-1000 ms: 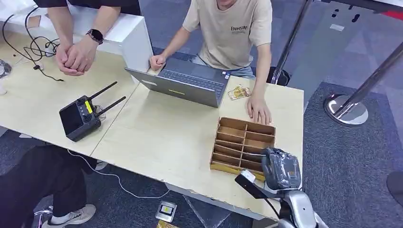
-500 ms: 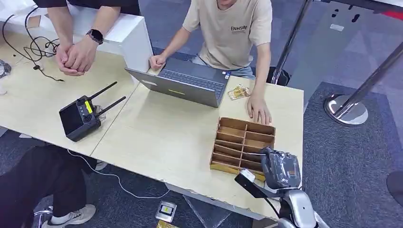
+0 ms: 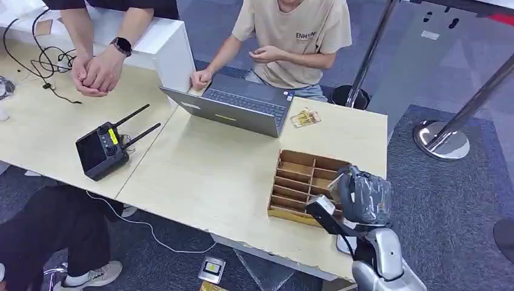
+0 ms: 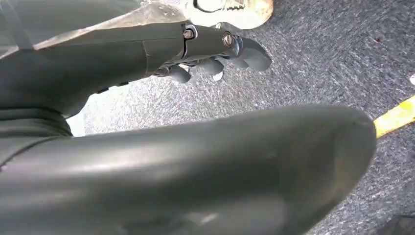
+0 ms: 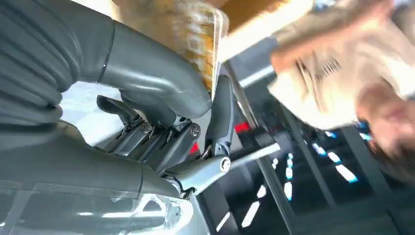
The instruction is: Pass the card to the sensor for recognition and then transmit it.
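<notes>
Pinching the card (image 5: 195, 34) btwn thumb and finger, your right hand (image 3: 362, 197) hangs over the wooden organizer (image 3: 300, 182). Left hand (image 4: 215, 56) hangs empty w/ fingers loosely curled.

The bench (image 3: 206, 176) is pale wood-grain; the tray (image 3: 306, 182) brown. A grey laptop (image 3: 236, 109) at 12 o'clock, a black remote (image 3: 103, 148) (yellow stripe on top) at 9. The card (image 5: 195, 29) is golden-tan with a fine printed pattern, the right hand (image 5: 161, 93) grey with darker fingers. Carpet (image 3: 448, 200) dark blue-grey, speckled.
</notes>
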